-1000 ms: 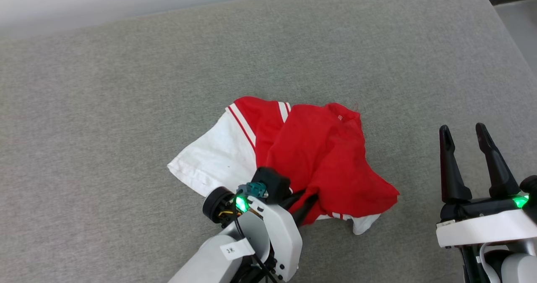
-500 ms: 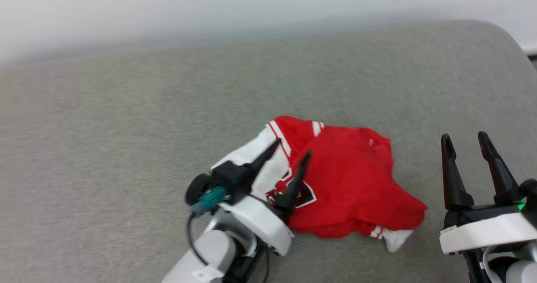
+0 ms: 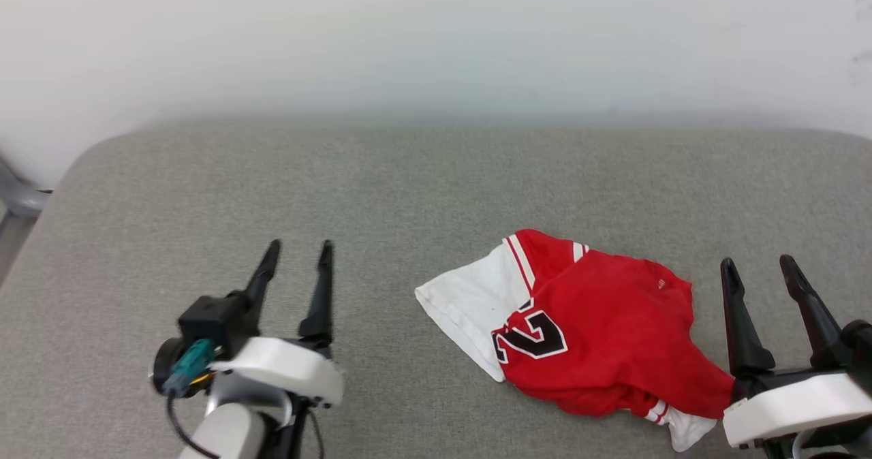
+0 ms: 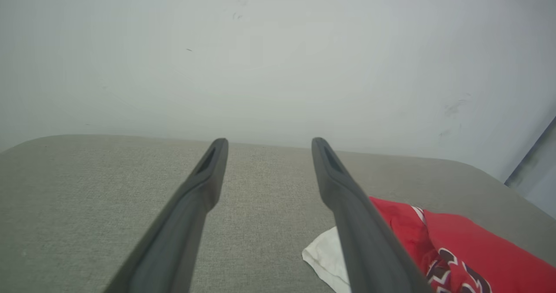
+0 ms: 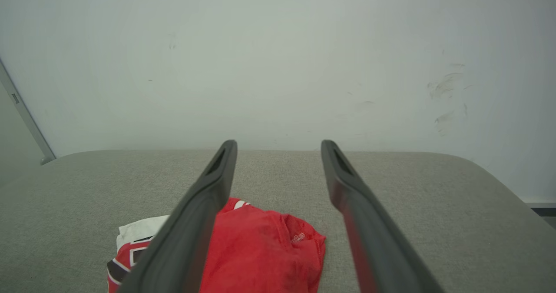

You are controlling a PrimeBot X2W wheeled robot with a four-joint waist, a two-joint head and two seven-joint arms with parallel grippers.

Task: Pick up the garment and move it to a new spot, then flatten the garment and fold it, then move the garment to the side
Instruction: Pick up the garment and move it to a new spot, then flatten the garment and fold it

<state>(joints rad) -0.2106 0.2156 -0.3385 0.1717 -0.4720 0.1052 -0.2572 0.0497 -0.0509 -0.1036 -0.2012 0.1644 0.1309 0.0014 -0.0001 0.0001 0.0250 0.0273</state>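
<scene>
The cushion (image 3: 204, 193) lay under both grippers. The shirt (image 3: 599, 336) sat crumpled just left of my right gripper (image 3: 757, 263) and well right of my left gripper (image 3: 298, 246). Both stood wide, holding nothing. I judged that pinching several bunched layers would twist it instead of flattening it.

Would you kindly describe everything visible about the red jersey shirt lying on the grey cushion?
The red soft-cloth jersey shirt lies crumpled in a heap on the grey fabric cushion. One white sleeve with red-and-white striped trim spreads toward the robot's left; a black, white-edged numeral shows on the front. Nothing grips it.
</scene>
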